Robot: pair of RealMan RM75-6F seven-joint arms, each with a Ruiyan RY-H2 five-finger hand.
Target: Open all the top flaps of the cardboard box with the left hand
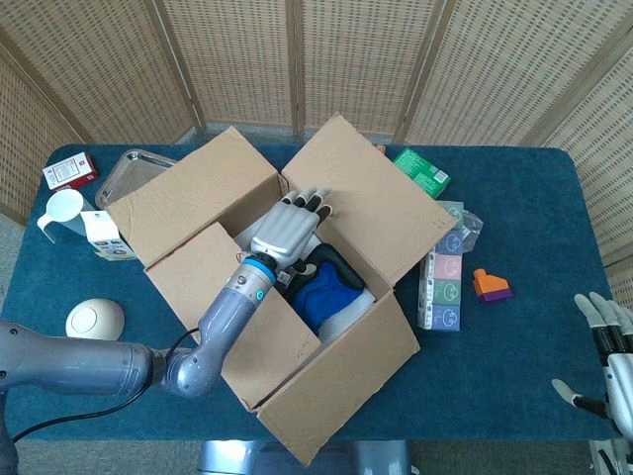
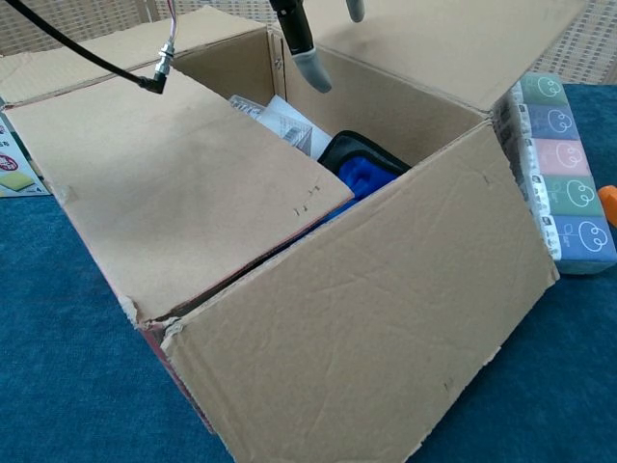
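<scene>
The cardboard box (image 1: 336, 381) sits mid-table with blue and black things (image 1: 321, 287) inside. My left hand (image 1: 290, 226) reaches over the opening with fingers spread, and its fingertips (image 1: 313, 202) touch the inner face of the far right flap (image 1: 366, 193), which leans outward. The far left flap (image 1: 188, 198) also lies folded out. A near left flap (image 1: 232, 317) still lies flat over part of the opening and fills the chest view's left (image 2: 174, 183). In the chest view only my left hand's fingertips (image 2: 310, 66) show at the top. My right hand (image 1: 615, 361) hangs at the lower right edge, holding nothing.
A metal tray (image 1: 134, 168), white cup (image 1: 59, 210), carton (image 1: 99, 236), red packet (image 1: 69, 174) and white ball (image 1: 94, 320) lie left of the box. A green box (image 1: 423, 173), pastel tissue pack (image 1: 445, 282) and orange-purple toy (image 1: 490, 286) lie to its right.
</scene>
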